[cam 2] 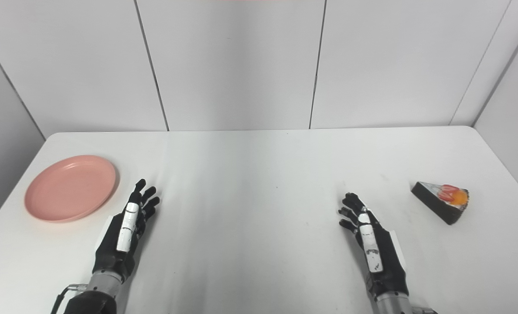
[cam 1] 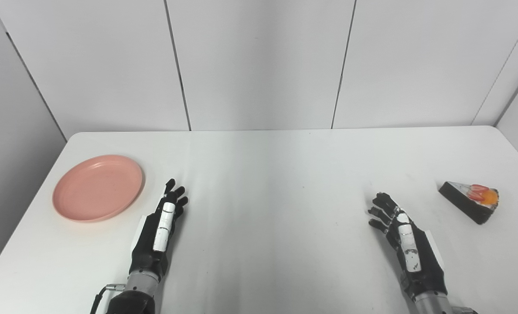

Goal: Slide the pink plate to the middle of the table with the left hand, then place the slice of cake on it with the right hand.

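Observation:
A pink plate (cam 1: 97, 187) lies empty on the white table (cam 1: 267, 174) at the far left. A slice of dark cake (cam 1: 469, 199) with red and orange fruit on top lies at the far right. My left hand (cam 1: 163, 222) rests open near the front left, just right of the plate and not touching it. My right hand (cam 1: 398, 231) is open near the front right, to the left of the cake and apart from it. Both hands hold nothing.
White wall panels (cam 1: 259, 65) stand right behind the table's far edge. The table's left edge (cam 1: 23, 218) runs close to the plate, and its right edge runs close to the cake.

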Robot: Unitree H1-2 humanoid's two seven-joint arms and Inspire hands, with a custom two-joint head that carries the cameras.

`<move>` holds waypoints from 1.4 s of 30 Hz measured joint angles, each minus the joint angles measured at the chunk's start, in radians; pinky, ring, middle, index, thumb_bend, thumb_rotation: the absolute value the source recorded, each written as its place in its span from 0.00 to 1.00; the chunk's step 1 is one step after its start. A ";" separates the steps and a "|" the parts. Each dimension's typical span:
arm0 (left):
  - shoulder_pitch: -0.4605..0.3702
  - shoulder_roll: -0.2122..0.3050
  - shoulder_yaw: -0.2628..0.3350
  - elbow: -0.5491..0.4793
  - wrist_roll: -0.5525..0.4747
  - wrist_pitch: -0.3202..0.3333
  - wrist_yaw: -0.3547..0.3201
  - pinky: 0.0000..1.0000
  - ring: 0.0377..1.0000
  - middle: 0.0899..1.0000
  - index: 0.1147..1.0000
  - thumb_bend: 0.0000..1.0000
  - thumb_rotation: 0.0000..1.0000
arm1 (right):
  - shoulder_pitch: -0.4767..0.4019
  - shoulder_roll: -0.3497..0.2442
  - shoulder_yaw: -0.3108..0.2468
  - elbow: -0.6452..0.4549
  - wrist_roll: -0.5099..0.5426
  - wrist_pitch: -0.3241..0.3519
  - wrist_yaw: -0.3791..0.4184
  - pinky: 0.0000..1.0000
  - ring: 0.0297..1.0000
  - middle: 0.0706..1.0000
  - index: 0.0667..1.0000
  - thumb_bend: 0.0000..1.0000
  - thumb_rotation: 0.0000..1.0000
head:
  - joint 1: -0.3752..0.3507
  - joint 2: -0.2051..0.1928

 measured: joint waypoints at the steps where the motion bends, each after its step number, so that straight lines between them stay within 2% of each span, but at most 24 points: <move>1: 0.000 0.000 0.000 0.000 0.000 0.001 0.000 0.95 0.93 0.95 1.00 0.77 1.00 | 0.000 0.000 0.000 0.000 0.000 0.000 0.000 0.82 0.85 0.86 0.84 0.87 0.99 | 0.000 0.000; 5: 0.000 0.000 0.002 -0.004 -0.009 0.006 0.000 0.96 0.93 0.95 1.00 0.77 0.99 | 0.000 0.000 0.000 -0.001 0.000 0.000 0.000 0.82 0.85 0.86 0.84 0.87 0.99 | 0.000 0.000; 8: 0.000 0.000 0.003 -0.003 -0.016 0.006 0.000 0.95 0.92 0.94 1.00 0.77 0.99 | 0.000 0.000 0.000 -0.001 0.000 0.000 0.000 0.83 0.85 0.86 0.84 0.87 1.00 | -0.002 -0.017; 13: 0.000 -0.001 0.003 0.006 -0.015 -0.008 0.001 0.91 0.91 0.92 1.00 0.80 0.98 | 0.000 -0.002 0.000 0.004 -0.002 -0.010 0.000 0.82 0.86 0.87 0.85 0.85 1.00 | 0.052 -0.048; 14: 0.000 -0.002 0.003 0.010 -0.012 -0.015 0.004 0.91 0.91 0.92 1.00 0.80 0.98 | 0.001 -0.004 -0.001 0.009 -0.002 -0.019 0.001 0.82 0.86 0.87 0.85 0.85 1.00 | 0.083 -0.069; 16: 0.000 -0.005 -0.002 0.016 -0.002 -0.026 0.013 0.91 0.91 0.92 1.00 0.80 0.98 | 0.001 -0.011 -0.003 0.020 0.001 -0.038 0.010 0.82 0.85 0.86 0.85 0.86 1.00 | 0.083 -0.069; 18: 0.000 -0.014 -0.007 0.024 0.006 -0.038 0.022 0.92 0.91 0.93 1.00 0.77 1.00 | 0.000 -0.018 -0.007 0.035 0.010 -0.054 0.022 0.82 0.84 0.85 0.84 0.87 0.99 | 0.130 -0.110; 19: -0.001 -0.020 -0.010 0.034 0.010 -0.049 0.024 0.92 0.90 0.93 1.00 0.76 1.00 | -0.003 -0.022 -0.011 0.044 0.014 -0.063 0.027 0.81 0.84 0.85 0.83 0.87 0.98 | 0.130 -0.110; 20: -0.001 -0.026 -0.014 0.043 0.021 -0.064 0.028 0.92 0.90 0.93 1.00 0.75 1.00 | -0.008 -0.027 -0.015 0.055 0.021 -0.069 0.033 0.81 0.83 0.84 0.83 0.87 0.98 | 0.150 -0.133; 21: -0.001 -0.031 -0.020 0.052 0.031 -0.078 0.034 0.91 0.90 0.93 1.00 0.75 1.00 | -0.014 -0.031 -0.019 0.068 0.031 -0.077 0.040 0.81 0.83 0.84 0.83 0.87 0.97 | 0.150 -0.133; 23: -0.003 -0.037 -0.030 0.080 0.051 -0.113 0.046 0.91 0.89 0.92 1.00 0.75 1.00 | -0.034 -0.042 -0.029 0.110 0.044 -0.107 0.055 0.81 0.83 0.84 0.82 0.87 0.97 | 0.172 -0.176; 24: -0.005 -0.037 -0.034 0.091 0.058 -0.125 0.050 0.91 0.89 0.92 1.00 0.75 1.00 | -0.046 -0.048 -0.035 0.129 0.046 -0.111 0.060 0.81 0.83 0.84 0.82 0.87 0.97 | 0.172 -0.176; 25: -0.008 -0.038 -0.039 0.106 0.067 -0.142 0.054 0.90 0.88 0.92 1.00 0.73 1.00 | -0.062 -0.057 -0.043 0.153 0.049 -0.125 0.063 0.81 0.83 0.84 0.82 0.88 0.97 | 0.182 -0.201; 27: -0.011 -0.040 -0.042 0.126 0.071 -0.168 0.060 0.89 0.88 0.92 1.00 0.72 1.00 | -0.078 -0.069 -0.052 0.176 0.053 -0.144 0.069 0.81 0.83 0.84 0.82 0.88 0.97 | 0.184 -0.206; 29: -0.012 -0.043 -0.043 0.148 0.074 -0.200 0.066 0.89 0.89 0.92 1.00 0.70 1.00 | -0.089 -0.075 -0.057 0.195 0.061 -0.173 0.076 0.81 0.83 0.84 0.83 0.87 0.97 | 0.208 -0.245; 30: -0.014 -0.045 -0.043 0.159 0.076 -0.215 0.068 0.89 0.89 0.92 1.00 0.69 1.00 | -0.095 -0.078 -0.061 0.206 0.067 -0.188 0.084 0.81 0.83 0.84 0.83 0.87 0.97 | 0.209 -0.245; 31: -0.016 -0.048 -0.044 0.171 0.079 -0.227 0.071 0.89 0.89 0.92 1.00 0.68 1.00 | -0.104 -0.082 -0.064 0.219 0.071 -0.196 0.090 0.81 0.83 0.84 0.83 0.87 0.97 | 0.227 -0.267; 33: -0.022 -0.055 -0.046 0.185 0.090 -0.241 0.082 0.89 0.89 0.92 1.00 0.63 1.00 | -0.119 -0.091 -0.068 0.247 0.076 -0.216 0.095 0.80 0.82 0.84 0.84 0.88 0.98 | 0.230 -0.270; 35: -0.025 -0.060 -0.046 0.197 0.093 -0.254 0.087 0.89 0.89 0.92 1.00 0.61 1.00 | -0.131 -0.099 -0.070 0.272 0.078 -0.236 0.103 0.81 0.83 0.85 0.85 0.88 0.99 | 0.262 -0.305; 42: -0.041 -0.066 -0.051 0.235 0.096 -0.283 0.087 0.86 0.89 0.92 1.00 0.63 1.00 | -0.168 -0.119 -0.079 0.338 0.085 -0.289 0.115 0.83 0.84 0.86 0.86 0.83 1.00 | 0.273 -0.333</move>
